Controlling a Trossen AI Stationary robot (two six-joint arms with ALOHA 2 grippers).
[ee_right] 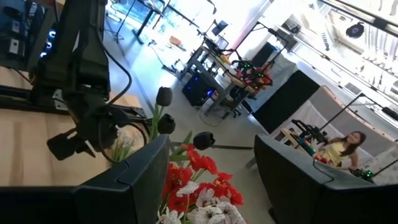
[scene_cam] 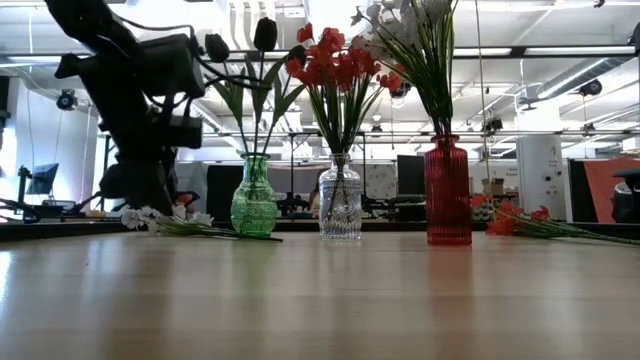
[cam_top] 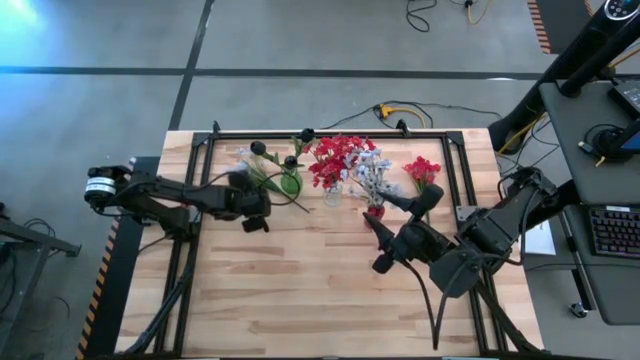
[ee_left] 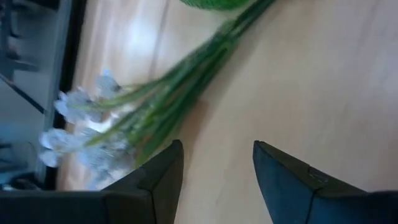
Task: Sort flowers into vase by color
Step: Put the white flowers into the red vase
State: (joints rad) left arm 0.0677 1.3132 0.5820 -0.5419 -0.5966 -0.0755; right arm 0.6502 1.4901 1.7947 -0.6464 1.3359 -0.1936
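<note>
Bare pale wooden tabletop [cam_top: 300,290] spreads wide before three glass vases near the far edge. The left gripper [ee_left: 217,171], fingers spread and empty, hovers above a pale blue-white flower spray [ee_left: 134,118] lying flat beside the green vase [scene_cam: 254,196], stems toward it. The right gripper [ee_right: 211,180] is spread, empty

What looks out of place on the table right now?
Two sprays lie flat, not in vases: a pale blue-white spray beside the green vase, under the open left gripper, and a red spray right of the red vase. All three vases stand upright.
</note>
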